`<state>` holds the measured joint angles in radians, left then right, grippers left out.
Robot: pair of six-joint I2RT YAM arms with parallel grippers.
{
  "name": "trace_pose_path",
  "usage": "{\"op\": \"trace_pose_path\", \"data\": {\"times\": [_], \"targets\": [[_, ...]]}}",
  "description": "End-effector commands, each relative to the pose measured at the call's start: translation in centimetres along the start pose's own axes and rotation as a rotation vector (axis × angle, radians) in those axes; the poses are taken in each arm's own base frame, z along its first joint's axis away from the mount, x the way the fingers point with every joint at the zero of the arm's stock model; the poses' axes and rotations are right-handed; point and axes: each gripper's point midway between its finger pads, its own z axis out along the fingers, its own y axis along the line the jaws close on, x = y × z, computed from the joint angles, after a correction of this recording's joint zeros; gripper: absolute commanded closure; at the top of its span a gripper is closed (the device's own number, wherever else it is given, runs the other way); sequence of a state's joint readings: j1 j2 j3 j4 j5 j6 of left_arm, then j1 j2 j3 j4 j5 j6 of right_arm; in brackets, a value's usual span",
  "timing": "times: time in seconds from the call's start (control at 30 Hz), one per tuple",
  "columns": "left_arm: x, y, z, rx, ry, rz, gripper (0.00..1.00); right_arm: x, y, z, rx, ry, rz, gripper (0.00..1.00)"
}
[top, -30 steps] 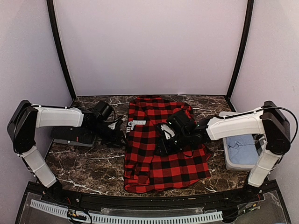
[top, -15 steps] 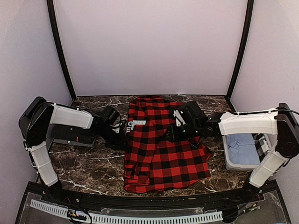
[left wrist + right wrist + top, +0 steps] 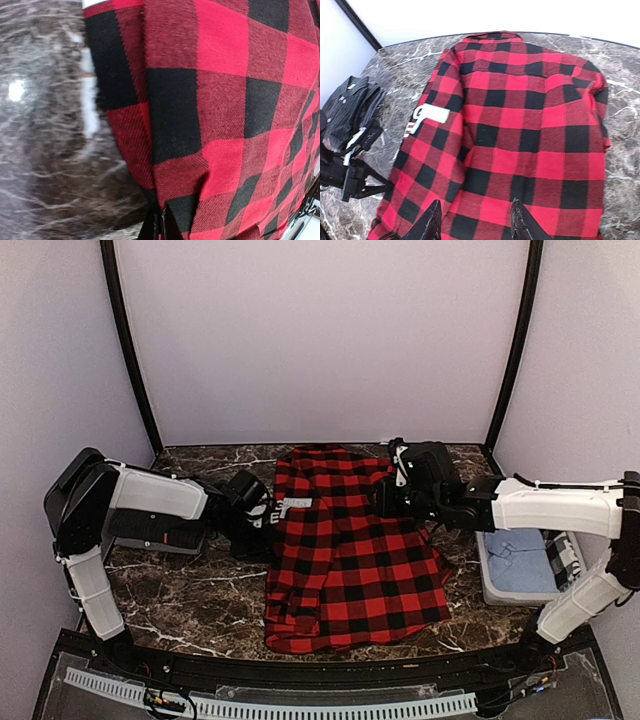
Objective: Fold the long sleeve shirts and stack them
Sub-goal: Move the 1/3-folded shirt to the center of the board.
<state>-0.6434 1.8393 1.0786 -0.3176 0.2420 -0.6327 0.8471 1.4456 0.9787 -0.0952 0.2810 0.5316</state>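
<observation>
item 1: red-and-black buffalo-check flannel long sleeve shirt [image 3: 350, 560], spread flat, collar to the far side, white block lettering [image 3: 431, 115] on its left edge; centre of the dark marble surface [image 3: 200, 600].
item 2: dark charcoal folded shirt [image 3: 155, 530], left of the flannel, apart from it.
item 3: left gripper [image 3: 258, 512], at the flannel's left edge by the lettering; opening cannot be told.
item 4: right gripper [image 3: 476, 207], above the flannel's far right part, fingers [image 3: 427, 222] wide apart, holding nothing.
item 5: grey bin [image 3: 490, 575], right of the flannel, with pale blue cloth [image 3: 520, 560].
</observation>
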Motion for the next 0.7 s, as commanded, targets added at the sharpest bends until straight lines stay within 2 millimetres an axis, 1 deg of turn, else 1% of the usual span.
{"op": "trace_pose_path", "data": {"times": [0.0, 0.03, 0.13, 0.23, 0.33, 0.5, 0.67], "targets": [[0.5, 5.2, -1.3, -0.172, 0.005, -0.046, 1.00, -2.2, -1.4, -0.1, 0.057, -0.054, -0.002, 0.56], [0.5, 6.1, -1.6, -0.184, 0.006, -0.062, 1.00, -2.1, -1.5, -0.1, 0.060, -0.051, -0.002, 0.56], [0.0, 7.9, -2.2, -0.208, 0.003, -0.075, 1.00, -1.5, -2.2, 0.0, 0.076, -0.038, 0.000, 0.56], [0.2, 9.3, -2.5, -0.236, 0.015, -0.082, 1.00, -0.6, -3.0, 0.1, 0.093, -0.018, -0.001, 0.55], [0.2, 10.5, -2.8, -0.260, 0.022, -0.092, 1.00, 0.7, -3.8, 0.3, 0.116, 0.021, -0.008, 0.55], [0.6, 11.6, -3.2, -0.284, 0.030, -0.112, 1.00, 4.1, -5.2, 0.3, 0.146, 0.110, -0.011, 0.55], [2.0, 11.8, -3.3, -0.272, 0.048, -0.142, 1.00, 7.4, -5.7, -0.3, 0.118, 0.200, 0.012, 0.55]]}}
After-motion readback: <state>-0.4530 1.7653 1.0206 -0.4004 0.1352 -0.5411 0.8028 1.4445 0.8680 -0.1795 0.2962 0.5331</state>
